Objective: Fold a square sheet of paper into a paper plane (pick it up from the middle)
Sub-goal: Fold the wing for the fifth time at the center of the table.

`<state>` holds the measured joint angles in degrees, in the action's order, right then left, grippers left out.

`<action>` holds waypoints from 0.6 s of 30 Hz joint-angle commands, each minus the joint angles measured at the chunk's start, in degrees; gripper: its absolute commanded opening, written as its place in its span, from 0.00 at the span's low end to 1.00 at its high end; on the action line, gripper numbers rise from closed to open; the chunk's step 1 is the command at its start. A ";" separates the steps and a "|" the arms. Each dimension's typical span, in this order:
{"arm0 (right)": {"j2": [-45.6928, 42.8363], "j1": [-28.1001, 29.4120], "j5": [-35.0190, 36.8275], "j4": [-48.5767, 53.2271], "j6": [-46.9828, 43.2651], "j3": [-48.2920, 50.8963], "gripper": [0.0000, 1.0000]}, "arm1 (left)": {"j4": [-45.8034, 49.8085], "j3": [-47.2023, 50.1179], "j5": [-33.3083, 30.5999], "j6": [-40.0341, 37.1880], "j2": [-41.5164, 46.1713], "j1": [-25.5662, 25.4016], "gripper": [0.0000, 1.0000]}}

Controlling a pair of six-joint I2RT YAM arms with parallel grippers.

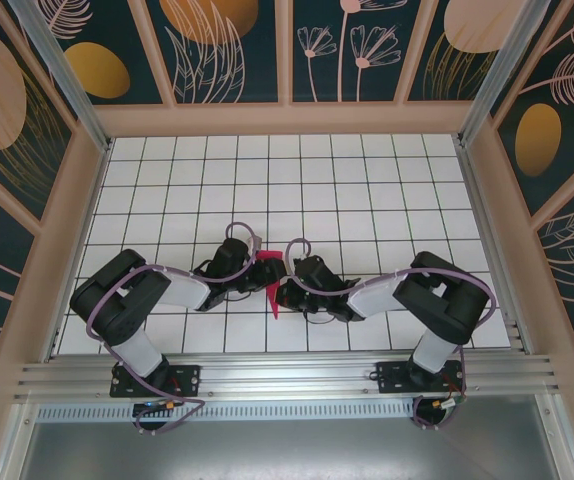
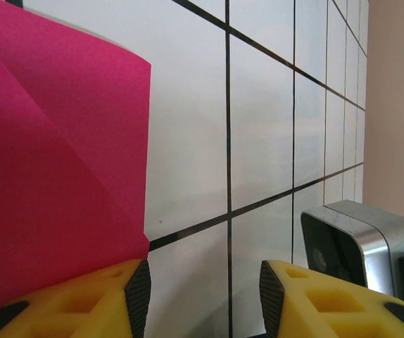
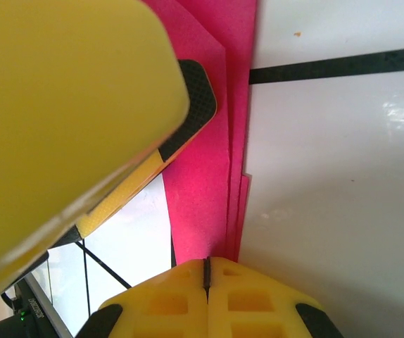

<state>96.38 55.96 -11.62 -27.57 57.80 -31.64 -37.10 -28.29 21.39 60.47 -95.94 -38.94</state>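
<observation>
The square sheet of paper [image 1: 272, 283] is magenta-pink and folded into a narrow, layered shape. It sits between the two grippers at mid-table, with a point toward the near edge. My right gripper [image 3: 207, 271] is shut on the stacked edges of the paper [image 3: 212, 176]. My left gripper [image 2: 203, 289] is open with only white tile between its pads. The creased paper [image 2: 47, 176] lies past its left finger, outside the gap. In the top view the left gripper [image 1: 257, 273] and right gripper [image 1: 289, 293] nearly touch.
The white tiled table [image 1: 367, 180] stretches back to a beige rim, with patterned walls on three sides. The left gripper's yellow finger [image 3: 82, 98] looms close over the paper in the right wrist view. A silver camera housing [image 2: 360, 239] on the right arm sits just right of the left gripper.
</observation>
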 commanded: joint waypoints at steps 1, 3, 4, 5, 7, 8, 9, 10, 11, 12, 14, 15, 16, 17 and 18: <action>-0.70 -0.06 -0.66 6.68 -0.26 1.43 0.00 | 2.29 -0.71 -1.99 -0.74 0.14 0.37 0.48; -2.91 0.49 -0.43 6.45 -1.97 -0.87 0.00 | 2.49 -0.71 -1.96 -0.86 -0.03 0.35 0.48; -4.05 1.08 0.63 6.88 -2.80 -2.08 0.00 | 2.88 -0.67 -2.17 -0.96 -0.12 0.36 0.48; -5.00 1.80 1.87 6.73 -3.58 -2.90 0.00 | 3.15 -0.63 -2.38 -0.94 -0.29 0.39 0.48; -5.51 2.75 2.84 5.34 -3.96 -3.43 0.00 | 3.22 -0.56 -2.56 -0.72 -0.47 0.37 0.48; -5.11 2.88 1.90 3.93 -3.67 -3.43 0.00 | 2.78 -0.29 -2.58 -0.48 -0.35 0.36 0.48; -4.27 2.84 1.07 2.78 -3.42 -3.43 0.00 | 2.57 -0.02 -2.87 -0.20 -0.28 0.40 0.48; -3.23 2.85 0.38 1.72 -3.05 -3.42 0.00 | 3.09 -0.01 -3.24 -0.09 -0.21 0.41 0.49; -2.10 2.76 -0.37 0.90 -2.80 -3.43 0.00 | 3.43 0.12 -3.74 -0.26 0.01 0.43 0.48; -1.10 2.67 -0.87 0.45 -2.65 -3.51 0.00 | 3.12 0.39 -3.81 -0.05 0.12 0.40 0.49; 0.42 2.43 -0.89 1.20 -2.78 -4.19 0.00 | 2.26 0.85 -3.51 0.29 0.19 0.39 0.49; 0.92 2.21 -0.66 2.03 -2.94 -4.38 0.00 | 2.30 0.79 -3.30 0.25 0.14 0.40 0.49; 1.26 1.97 -0.25 2.85 -2.96 -4.28 0.00 | 2.45 0.65 -3.11 0.13 0.14 0.36 0.49; 1.56 1.79 0.54 3.79 -2.71 -3.91 0.00 | 2.56 0.61 -3.11 -0.02 0.30 0.41 0.49; 1.97 1.55 0.44 4.29 -2.47 -3.36 0.00 | 2.48 0.72 -3.27 -0.02 0.48 0.38 0.49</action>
<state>96.92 58.17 -11.57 -25.12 55.83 -34.68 -36.97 -28.40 20.29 60.53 -95.88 -38.94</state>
